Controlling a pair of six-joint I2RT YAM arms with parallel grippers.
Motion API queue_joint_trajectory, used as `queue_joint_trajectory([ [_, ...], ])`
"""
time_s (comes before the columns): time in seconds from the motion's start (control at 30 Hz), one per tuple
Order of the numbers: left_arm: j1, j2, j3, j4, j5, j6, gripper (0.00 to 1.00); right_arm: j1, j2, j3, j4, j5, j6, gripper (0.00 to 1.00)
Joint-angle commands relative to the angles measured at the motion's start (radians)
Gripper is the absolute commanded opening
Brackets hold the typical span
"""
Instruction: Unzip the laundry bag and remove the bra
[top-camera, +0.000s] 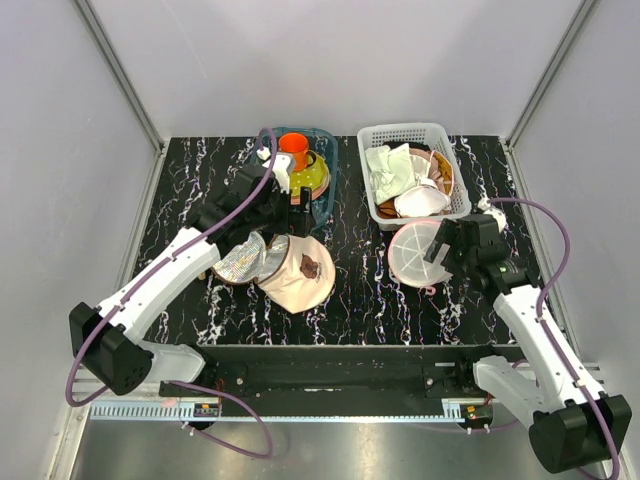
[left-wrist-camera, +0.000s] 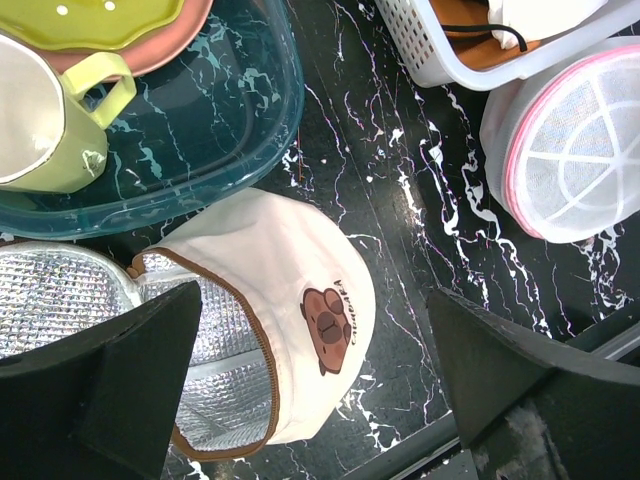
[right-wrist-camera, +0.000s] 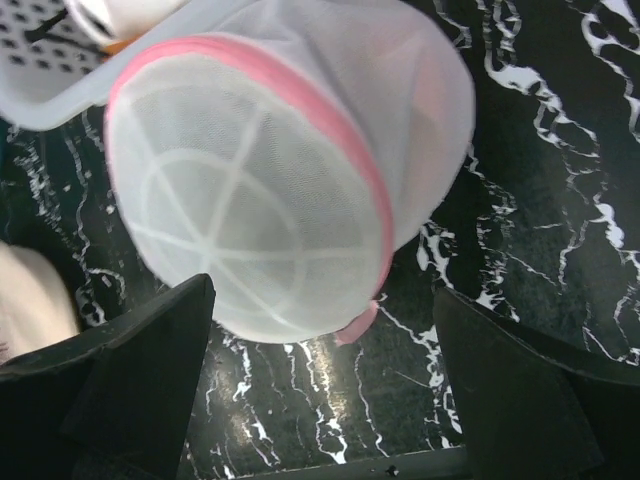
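One laundry bag lies centre-right on the worktop in the top view. Left wrist view: left gripper is released and empty. Right wrist view: right gripper is released, facing the bag. The mesh looks light and soft, so I would pinch the pink tab.

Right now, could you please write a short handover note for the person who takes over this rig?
Left end effector: open, empty, above the beige pouch.
Right end effector: open, empty, just over the laundry bag, not gripping it.
Laundry bag: on the table, against the white basket's near edge; looks closed.
Bra: not in plain view; pink tint through the mesh suggests it is inside.
Done: nothing yet. Left: unzip, take out the bra.
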Motion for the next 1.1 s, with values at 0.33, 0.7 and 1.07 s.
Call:
queue_joint_trajectory([
  [0.33, 0.005, 0.013, -0.008, 0.057, 0.045, -0.037, 0.99, -0.114, 0.006, -0.152, 0.313, -0.178, 0.052, 0.81],
  [0.7, -0.001, 0.045, 0.010, 0.057, 0.050, -0.043, 0.99, -0.114, -0.061, -0.109, 0.265, -0.310, 0.138, 0.00],
  [1.07, -0.003, 0.039, 0.124, -0.050, -0.036, 0.138, 0.99, -0.111, -0.071, 0.037, 0.355, -0.623, 0.425, 0.00],
])
